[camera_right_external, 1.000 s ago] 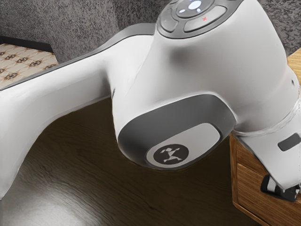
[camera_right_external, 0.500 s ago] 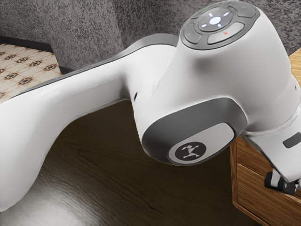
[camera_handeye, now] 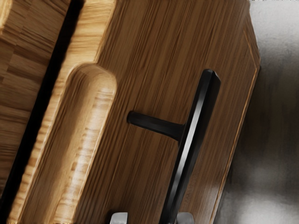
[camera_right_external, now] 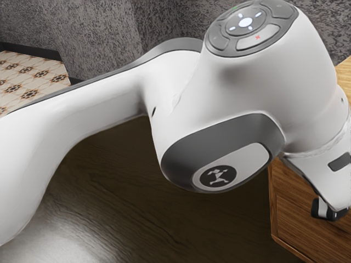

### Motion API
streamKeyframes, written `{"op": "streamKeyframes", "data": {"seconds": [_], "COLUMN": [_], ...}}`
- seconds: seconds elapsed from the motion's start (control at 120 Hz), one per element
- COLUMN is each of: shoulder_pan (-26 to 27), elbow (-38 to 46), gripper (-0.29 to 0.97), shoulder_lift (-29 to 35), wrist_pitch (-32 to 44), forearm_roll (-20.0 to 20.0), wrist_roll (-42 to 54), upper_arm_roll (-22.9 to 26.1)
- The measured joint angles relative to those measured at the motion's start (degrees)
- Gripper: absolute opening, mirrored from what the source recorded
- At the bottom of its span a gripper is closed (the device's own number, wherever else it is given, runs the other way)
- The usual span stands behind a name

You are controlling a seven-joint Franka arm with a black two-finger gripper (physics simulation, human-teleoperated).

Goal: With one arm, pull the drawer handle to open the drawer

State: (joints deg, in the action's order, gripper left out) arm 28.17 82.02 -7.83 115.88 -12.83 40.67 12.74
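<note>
The arm (camera_right_external: 109, 115) has eased a little toward the exterior view's left since half a second ago, the tool (camera_right_external: 330, 209) staying low against the wooden cabinet (camera_right_external: 296, 219). The black drawer handle (camera_handeye: 191, 144) runs just under the hand, standing off the drawer front (camera_handeye: 140, 70) — whether the tool grips it I cannot tell. Pulling askew could slip the bar free or jam the drawer.

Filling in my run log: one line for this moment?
gripper: beside wooden drawer front, grip unclear | handle: black bar under hand | opened: cannot tell
</note>
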Motion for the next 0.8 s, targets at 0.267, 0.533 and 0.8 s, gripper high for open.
{"op": "streamKeyframes", "data": {"seconds": [0.267,0.533,0.8], "shoulder_pan": [0.29,1.09,0.62], "elbow": [4.99,11.87,19.08], "gripper": [-0.08,-0.08,-0.07], "shoulder_lift": [4.63,10.48,17.87], "wrist_pitch": [0.31,0.35,-0.04], "forearm_roll": [-0.58,-0.54,-0.3], "wrist_roll": [-0.63,-1.43,-2.39], "upper_arm_roll": [0.46,0.87,4.31]}}
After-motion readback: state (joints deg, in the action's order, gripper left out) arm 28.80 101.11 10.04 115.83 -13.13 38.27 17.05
